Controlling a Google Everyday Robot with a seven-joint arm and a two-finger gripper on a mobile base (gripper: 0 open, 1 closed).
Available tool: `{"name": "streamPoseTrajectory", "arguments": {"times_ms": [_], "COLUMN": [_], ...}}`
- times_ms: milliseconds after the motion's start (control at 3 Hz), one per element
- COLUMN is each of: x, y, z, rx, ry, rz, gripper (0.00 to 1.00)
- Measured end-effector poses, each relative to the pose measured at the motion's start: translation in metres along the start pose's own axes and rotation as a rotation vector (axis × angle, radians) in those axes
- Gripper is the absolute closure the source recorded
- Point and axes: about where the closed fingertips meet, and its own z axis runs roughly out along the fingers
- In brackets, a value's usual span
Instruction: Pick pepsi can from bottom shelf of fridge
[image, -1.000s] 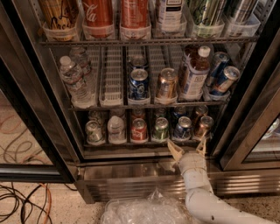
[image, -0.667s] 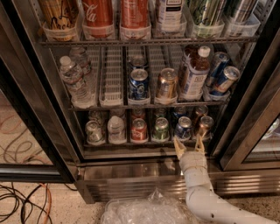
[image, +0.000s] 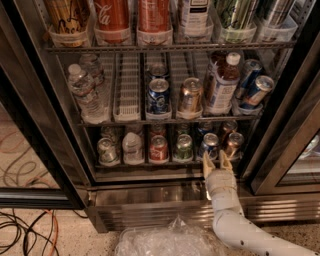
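The pepsi can (image: 209, 145) is small and blue with a silver top. It stands on the bottom shelf (image: 140, 164) of the fridge (image: 150, 210), fifth lane from the left, between a green can (image: 183, 148) and a copper-brown can (image: 234, 143). My gripper (image: 216, 162) is on a white arm that comes up from the lower right. It is open at the shelf's front edge, just below and in front of the pepsi can. One fingertip (image: 206, 163) is under the blue can, the other is toward the copper-brown can. It holds nothing.
The bottom shelf also holds a red can (image: 158, 149) and pale cans further left. The rack above has a water bottle (image: 86, 90), another blue can (image: 158, 96), a gold can (image: 190, 95) and a bottle (image: 222, 82). A black door frame (image: 280, 130) stands close on the right. A plastic bag (image: 170, 242) and cables (image: 25, 235) lie on the floor.
The gripper has crept slightly in toward the bottom shelf's front edge, with its fingers now straddling the lane of the blue can. The cans have not moved.
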Motion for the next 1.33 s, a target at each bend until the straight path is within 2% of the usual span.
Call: {"name": "streamPoseTrajectory", "arguments": {"times_ms": [667, 1333], "x": [0.0008, 0.0062], "y": [0.0015, -0.0002], "z": [0.0041, 0.0128], "rx": [-0.011, -0.024], "ry": [-0.005, 0.006], "rz": [0.028, 0.057], "gripper": [0.42, 0.42]}}
